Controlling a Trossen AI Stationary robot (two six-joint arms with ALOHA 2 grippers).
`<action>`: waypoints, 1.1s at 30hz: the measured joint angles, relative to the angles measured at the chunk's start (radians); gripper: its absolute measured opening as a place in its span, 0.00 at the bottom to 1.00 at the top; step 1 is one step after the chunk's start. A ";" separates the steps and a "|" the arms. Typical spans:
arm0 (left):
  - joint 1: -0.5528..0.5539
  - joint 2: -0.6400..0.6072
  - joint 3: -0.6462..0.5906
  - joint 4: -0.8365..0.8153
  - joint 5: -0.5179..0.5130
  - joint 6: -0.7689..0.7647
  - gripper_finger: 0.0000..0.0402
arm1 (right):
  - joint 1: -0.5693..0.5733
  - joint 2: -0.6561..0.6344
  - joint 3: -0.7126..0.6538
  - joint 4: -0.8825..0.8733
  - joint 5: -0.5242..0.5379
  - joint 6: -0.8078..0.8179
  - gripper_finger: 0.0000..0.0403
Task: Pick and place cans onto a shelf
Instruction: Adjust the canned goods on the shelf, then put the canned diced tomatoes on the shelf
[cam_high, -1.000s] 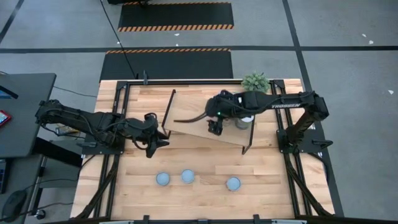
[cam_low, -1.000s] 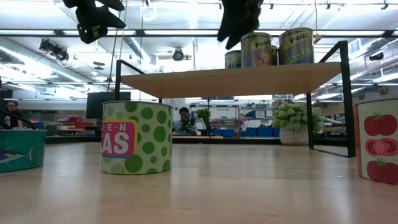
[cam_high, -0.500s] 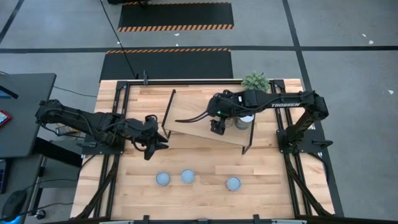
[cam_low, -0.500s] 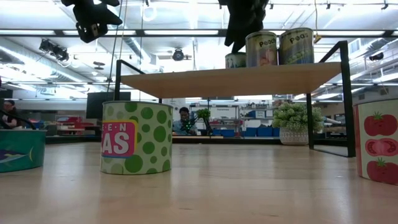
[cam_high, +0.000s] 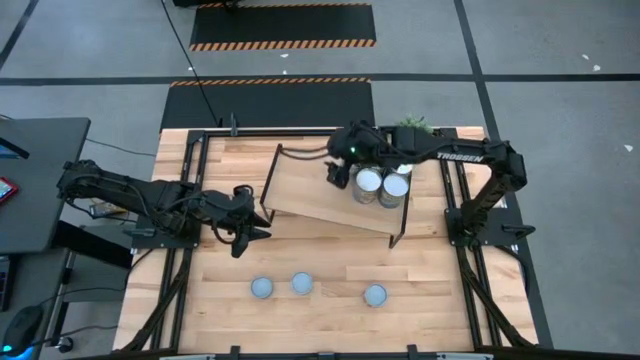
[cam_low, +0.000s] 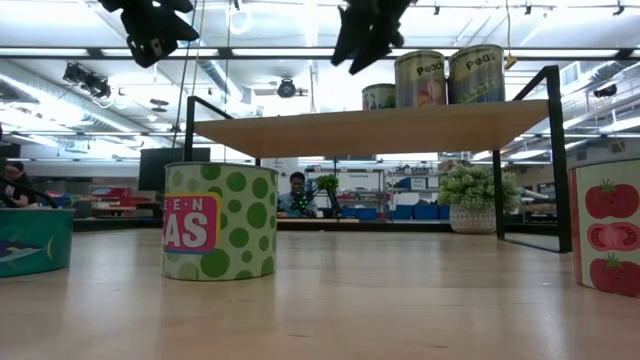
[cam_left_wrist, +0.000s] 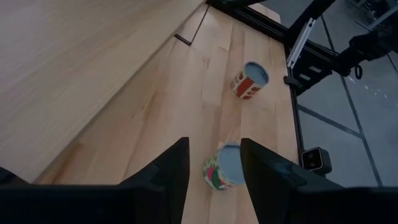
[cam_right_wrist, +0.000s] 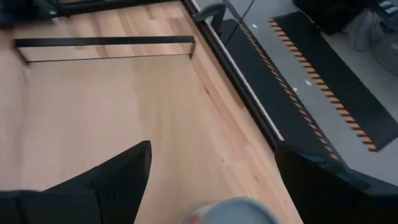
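The shelf (cam_high: 318, 190) is a light-wood board on black legs at the table's far middle. Three cans stand on its right part: two with silvery tops (cam_high: 368, 182) (cam_high: 393, 187) and a third (cam_low: 378, 96) behind them. Three more cans stand on the tabletop near the front edge: a green dotted one (cam_low: 220, 222), a teal one (cam_low: 35, 240) and a tomato one (cam_low: 605, 225). My right gripper (cam_high: 338, 172) is open and empty above the shelf, left of its cans. My left gripper (cam_high: 245, 225) is open and empty, raised above the tabletop left of the shelf.
A small potted plant (cam_low: 470, 195) stands at the table's far right behind the shelf. Black frame rails (cam_high: 190, 190) run along the table's left and right sides. Bare tabletop (cam_high: 330, 250) lies between the shelf and the front cans. People sit in the room beyond.
My right gripper has gone from over the shelf's near part toward the table's far edge and a little left, rising slightly. The left silvery can top it had covered now shows. The cans have stayed in place.
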 joint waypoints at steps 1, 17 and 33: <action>0.000 0.000 0.000 0.000 0.000 0.000 0.37 | -0.019 0.002 0.000 0.002 -0.018 -0.005 0.86; 0.000 0.000 0.000 0.000 0.000 -0.002 0.37 | -0.096 0.042 -0.006 -0.080 -0.197 0.061 0.86; -0.021 0.000 0.000 -0.001 0.093 0.095 0.40 | 0.027 0.026 0.063 -0.018 -0.211 0.000 0.86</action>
